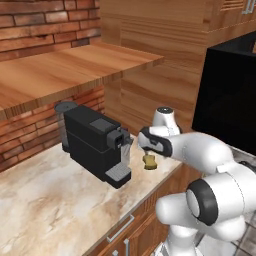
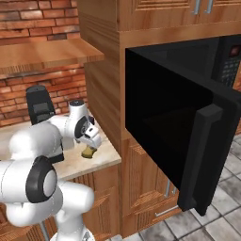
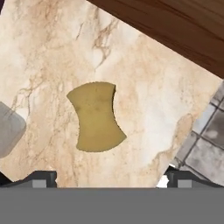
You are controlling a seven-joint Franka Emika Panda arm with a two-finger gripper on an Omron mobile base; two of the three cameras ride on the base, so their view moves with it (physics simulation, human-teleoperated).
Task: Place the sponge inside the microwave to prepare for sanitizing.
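Item: mustard-yellow soft-edged sponge (image 3: 96, 117), lying flat on the beige marble counter (image 3: 48, 52) beside the black coffee machine (image 1: 95, 142). We see the gripper (image 3: 107, 178) above it, jaws spread, untouching. No writing legible.

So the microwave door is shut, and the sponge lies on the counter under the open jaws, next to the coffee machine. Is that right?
Not quite: the microwave door is open, swung wide, as the right base view shows. The rest holds: the sponge lies on the counter under the open jaws of the gripper, next to the coffee machine.
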